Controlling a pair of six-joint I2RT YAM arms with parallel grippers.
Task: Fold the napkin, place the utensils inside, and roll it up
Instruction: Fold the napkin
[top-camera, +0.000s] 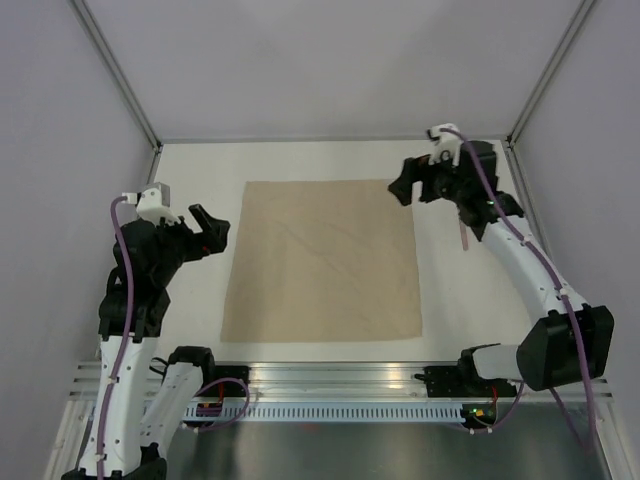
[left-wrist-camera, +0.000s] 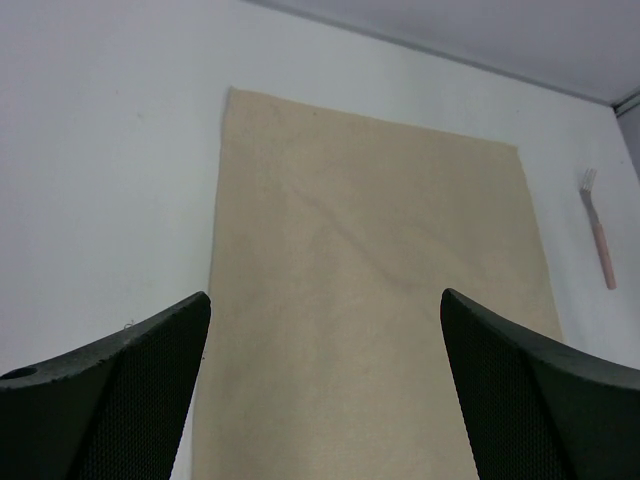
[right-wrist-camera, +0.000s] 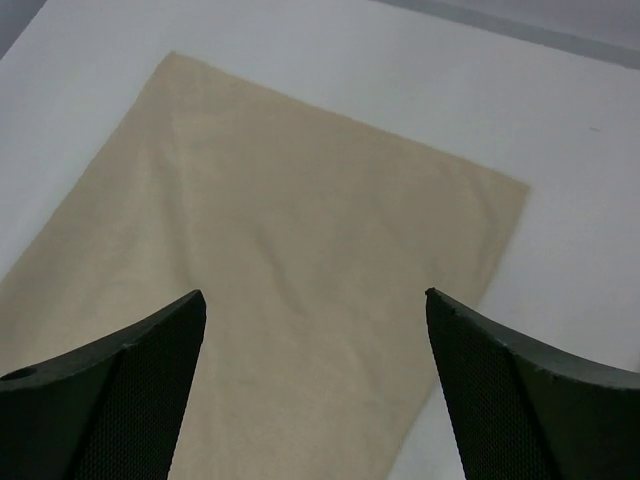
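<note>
The napkin (top-camera: 320, 260) lies flat and unfolded in the middle of the white table, beige with faint creases; both wrist views also show the napkin (left-wrist-camera: 370, 300) (right-wrist-camera: 300, 230). The pale-pink fork (left-wrist-camera: 600, 240) lies on the table to the napkin's right; in the top view only a sliver of the fork (top-camera: 463, 238) shows beside the right arm. My left gripper (top-camera: 212, 228) (left-wrist-camera: 325, 295) hovers open off the napkin's left edge, holding nothing. My right gripper (top-camera: 402, 188) (right-wrist-camera: 315, 293) hovers open over the napkin's far right corner, also holding nothing.
A metal rail (top-camera: 340, 385) with the arm bases runs along the near edge. Grey walls and slanted frame posts (top-camera: 120, 75) enclose the table (top-camera: 200, 165) on three sides.
</note>
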